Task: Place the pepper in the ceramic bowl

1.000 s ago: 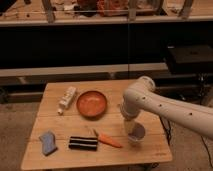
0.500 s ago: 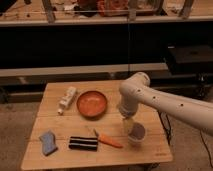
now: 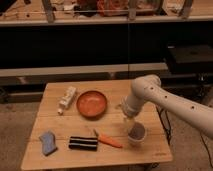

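The pepper (image 3: 108,141), slim and orange with a dark stem end, lies on the wooden table near the front middle. The ceramic bowl (image 3: 92,104), wide, shallow and orange-brown, sits behind it at the table's centre and looks empty. My gripper (image 3: 128,121) hangs from the white arm at the right. It is just above and behind a small white cup (image 3: 136,134), to the right of both the pepper and the bowl. It holds nothing that I can see.
A black striped block (image 3: 83,144) lies just left of the pepper. A blue object (image 3: 48,142) lies at the front left. A white bottle (image 3: 67,99) lies left of the bowl. The table's front edge (image 3: 95,162) is close to the pepper. Dark shelves stand behind.
The arm has swung slightly right over the table and the gripper has barely shifted near the cup. The pepper, bowl and other objects have not moved.
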